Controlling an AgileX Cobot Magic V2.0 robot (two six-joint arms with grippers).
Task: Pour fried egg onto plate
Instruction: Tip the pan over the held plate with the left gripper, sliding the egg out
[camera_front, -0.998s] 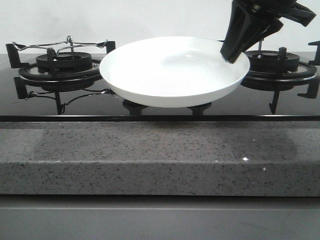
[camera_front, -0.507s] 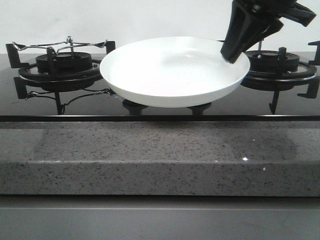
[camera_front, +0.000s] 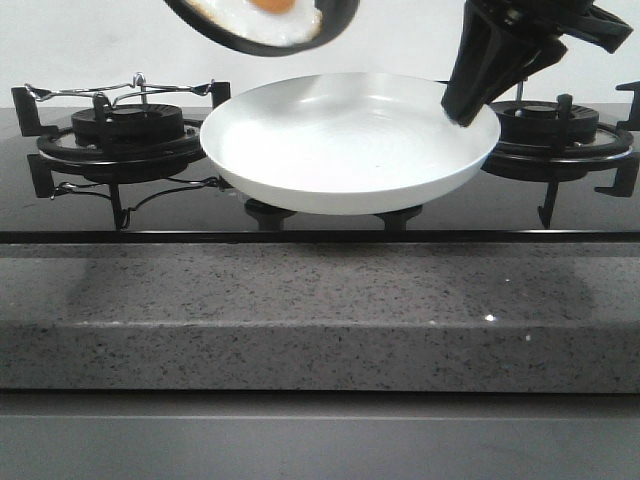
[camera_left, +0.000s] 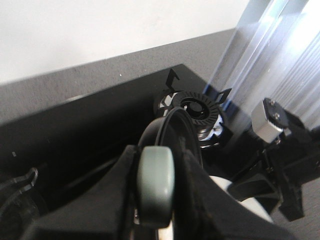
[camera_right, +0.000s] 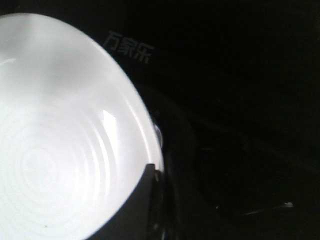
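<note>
The white plate (camera_front: 350, 145) is held tilted above the stove, between the two burners. My right gripper (camera_front: 465, 105) is shut on the plate's right rim; the right wrist view shows one dark finger (camera_right: 142, 200) over the plate's (camera_right: 65, 140) edge. The black frying pan (camera_front: 335, 15) hangs tilted at the top of the front view, above the plate's left half. The fried egg (camera_front: 262, 22), white with an orange yolk, lies in it. My left gripper (camera_left: 156, 165) is shut on the pan's grey-green handle (camera_left: 156, 187); the pan's body (camera_left: 172, 130) shows beyond it.
A black burner with a wire rack (camera_front: 125, 130) stands at the left and another burner (camera_front: 560, 125) at the right on the glossy black hob. A speckled grey stone counter edge (camera_front: 320, 310) runs across the front.
The pan with the egg has come into the top of the front view above the plate. The plate and the right gripper have not moved.
</note>
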